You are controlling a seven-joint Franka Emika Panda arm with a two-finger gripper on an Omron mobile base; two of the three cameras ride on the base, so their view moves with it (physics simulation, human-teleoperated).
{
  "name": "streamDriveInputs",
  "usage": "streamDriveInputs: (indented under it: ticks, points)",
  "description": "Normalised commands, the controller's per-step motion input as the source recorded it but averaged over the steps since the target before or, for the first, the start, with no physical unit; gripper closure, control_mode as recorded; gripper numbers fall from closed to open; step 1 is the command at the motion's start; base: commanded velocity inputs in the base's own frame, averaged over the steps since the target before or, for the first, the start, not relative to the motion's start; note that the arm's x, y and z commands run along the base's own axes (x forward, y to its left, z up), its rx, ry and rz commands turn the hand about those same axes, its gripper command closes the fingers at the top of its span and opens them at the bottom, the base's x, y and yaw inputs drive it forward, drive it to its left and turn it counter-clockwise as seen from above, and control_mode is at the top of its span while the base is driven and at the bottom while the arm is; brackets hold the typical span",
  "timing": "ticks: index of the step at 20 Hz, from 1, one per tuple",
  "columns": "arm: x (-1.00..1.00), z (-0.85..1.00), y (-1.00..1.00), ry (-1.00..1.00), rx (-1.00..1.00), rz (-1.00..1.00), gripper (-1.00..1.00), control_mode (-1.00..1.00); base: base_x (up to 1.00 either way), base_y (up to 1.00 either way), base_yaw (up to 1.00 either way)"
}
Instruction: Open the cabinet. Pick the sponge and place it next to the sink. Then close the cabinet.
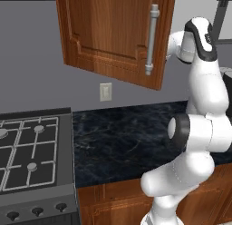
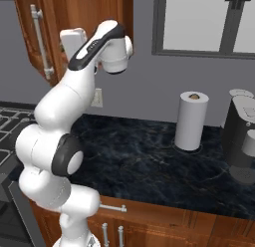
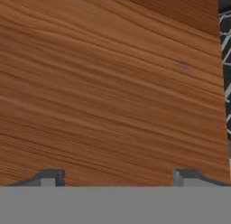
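A: Starting at the left, what is sitting by the stove [image 1: 29, 149]?

B: The dark stone surface [image 1: 122, 138] is running on from it toward three o'clock. Above it, at twelve o'clock, the cabinet [image 1: 81, 24] door is swinging out into the room, its silver handle [image 1: 152, 40] hanging at the free edge. I judge the door is standing open so the arm can get inside.

A: And the arm?

B: It is reaching up behind that free edge, with the hand tucked past the door. In the hand view the gripper [image 3: 117, 178] is facing plain wood grain very close, jaws standing wide apart with nothing between them.

A: Where is the sponge?

B: I cannot tell; presumably it is inside the cabinet, but the wood is blocking everything. The sink I cannot place either.

A: Any room to move?

B: Tight up top: the door edge is just beside the wrist. Lower down, the surface is giving open room until the paper towel roll [image 2: 191, 120] and the coffee machine [image 2: 242, 141] at three o'clock.
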Motion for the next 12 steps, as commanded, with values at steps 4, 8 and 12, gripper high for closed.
streamDriveInputs:
  ticks: [4,8,12]
  points:
    - [-0.54,0.01,0.64,-0.13,0.0,0.0,-1.0,-1.0,0.0,0.0,0.0]
    - [-0.37,0.0,0.65,-0.12,0.0,0.0,-1.0,-1.0,0.0,0.0,0.0]
    - [-0.3,0.07,0.62,-0.09,0.0,0.0,-1.0,-1.0,0.0,0.0,0.0]
